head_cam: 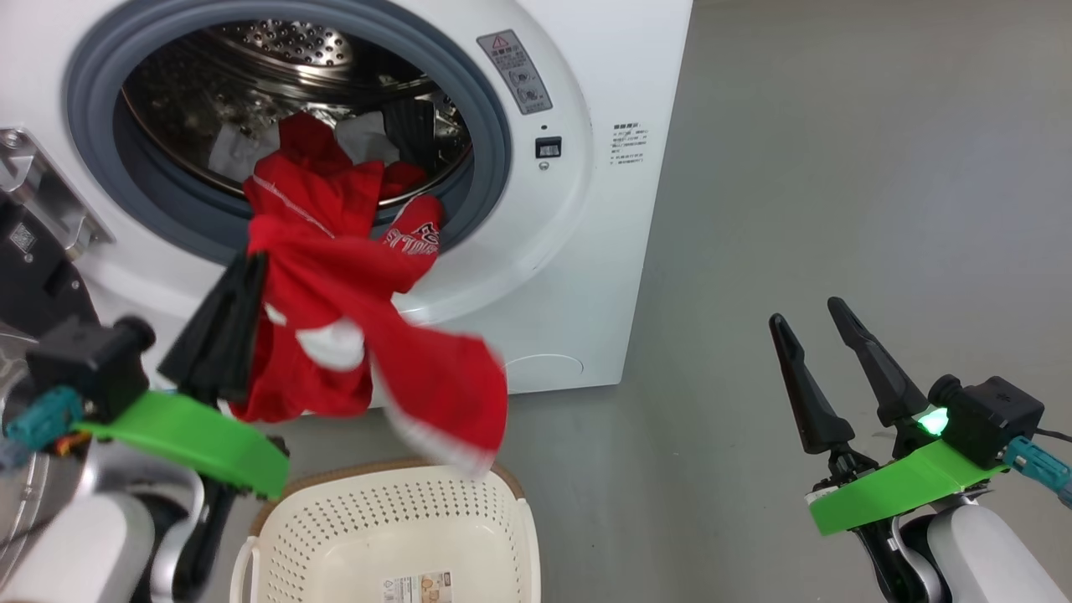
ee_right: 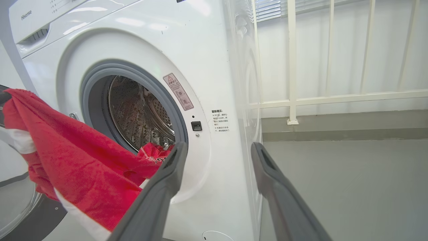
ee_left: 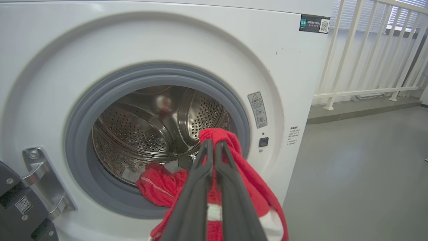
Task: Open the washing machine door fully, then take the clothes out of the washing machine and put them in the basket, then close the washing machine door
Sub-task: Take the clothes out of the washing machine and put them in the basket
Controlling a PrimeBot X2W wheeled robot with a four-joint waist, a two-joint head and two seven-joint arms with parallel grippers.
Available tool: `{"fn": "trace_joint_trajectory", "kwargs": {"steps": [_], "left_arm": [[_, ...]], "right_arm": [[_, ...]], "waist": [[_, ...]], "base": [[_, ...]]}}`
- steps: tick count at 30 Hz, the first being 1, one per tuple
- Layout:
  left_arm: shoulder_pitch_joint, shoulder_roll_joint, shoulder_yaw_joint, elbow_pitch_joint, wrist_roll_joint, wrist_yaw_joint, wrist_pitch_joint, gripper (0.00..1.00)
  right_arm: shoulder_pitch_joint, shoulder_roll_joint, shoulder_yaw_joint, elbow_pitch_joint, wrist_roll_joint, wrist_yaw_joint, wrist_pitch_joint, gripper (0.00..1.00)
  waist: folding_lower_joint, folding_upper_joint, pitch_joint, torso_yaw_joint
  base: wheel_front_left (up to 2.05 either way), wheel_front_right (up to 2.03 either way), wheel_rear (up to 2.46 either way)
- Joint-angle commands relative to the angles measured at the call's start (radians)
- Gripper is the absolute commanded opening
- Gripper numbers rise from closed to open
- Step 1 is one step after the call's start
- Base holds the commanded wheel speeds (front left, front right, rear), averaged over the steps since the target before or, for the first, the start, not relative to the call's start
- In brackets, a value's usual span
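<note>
A white railing (ee_right: pixel 292 60) stands on a grey ledge (ee_right: pixel 344 122) above the grey floor (ee_right: pixel 351 187).

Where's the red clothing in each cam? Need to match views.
Head: clothes centre-left, trailing from the drum to the left claw.
Left wrist: clothes bottom centre, pinched in the shut left claw.
Right wrist: clothes lower left, spilling from the drum.
Shared landmark: grey warning sticker right of the drum mouth.
</note>
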Motion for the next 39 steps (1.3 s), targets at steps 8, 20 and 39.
{"fn": "trace_joint_trajectory", "kwargs": {"steps": [8, 20, 39], "left_arm": [[0.204, -0.017, 0.032, -0.021, -0.048, 0.054, -0.047, 0.0], [0.262, -0.094, -0.042, 0.242, -0.057, -0.006, -0.125, 0.0], [0.057, -0.238, -0.108, 0.952, -0.075, -0.182, -0.2, 0.0]], "right_arm": [[0.014, -0.028, 0.033, -0.019, 0.028, -0.001, -0.006, 1.0], [0.009, -0.049, 0.055, -0.012, 0.032, -0.001, -0.006, 1.0], [-0.017, -0.071, 0.082, -0.013, 0.021, -0.001, -0.006, 1.0]], "waist": [[0.0, 0.0, -0.016, -0.006], [0.0, 0.0, -0.013, -0.017], [0.0, 0.0, 0.047, -0.058]], "base": [[0.0, 0.0, 0.0], [0.0, 0.0, 0.0], [0.0, 0.0, 0.0]]}}
